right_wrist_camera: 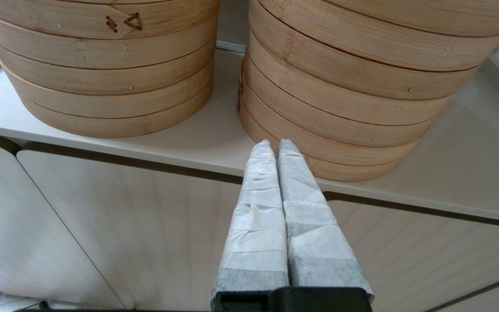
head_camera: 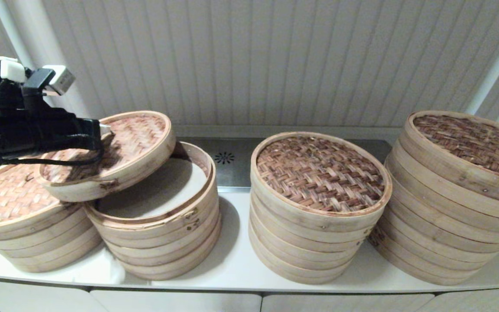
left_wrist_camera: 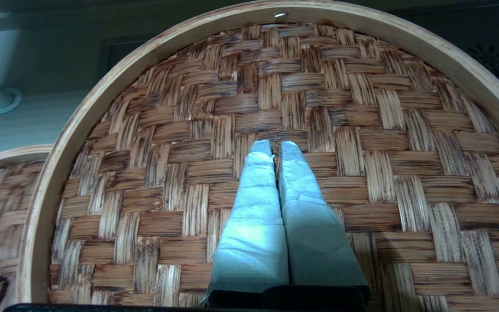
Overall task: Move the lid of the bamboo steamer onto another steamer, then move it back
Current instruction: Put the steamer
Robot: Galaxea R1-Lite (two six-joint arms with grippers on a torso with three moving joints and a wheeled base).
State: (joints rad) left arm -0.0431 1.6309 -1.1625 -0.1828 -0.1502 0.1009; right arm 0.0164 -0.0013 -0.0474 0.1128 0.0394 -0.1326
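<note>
the left gripper, fingers pinched on the lid, holds it tilted between the open steamer and the counter's left-end stack, mid-transfer. the right gripper, closed and empty, hangs parked below the counter's front edge.

Woven lid tilted over open steamer

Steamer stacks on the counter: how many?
4. Far-left stack, lidded; the open stack beside it, its lid tilted and held by the left gripper; center stack; far-right stack.
</note>
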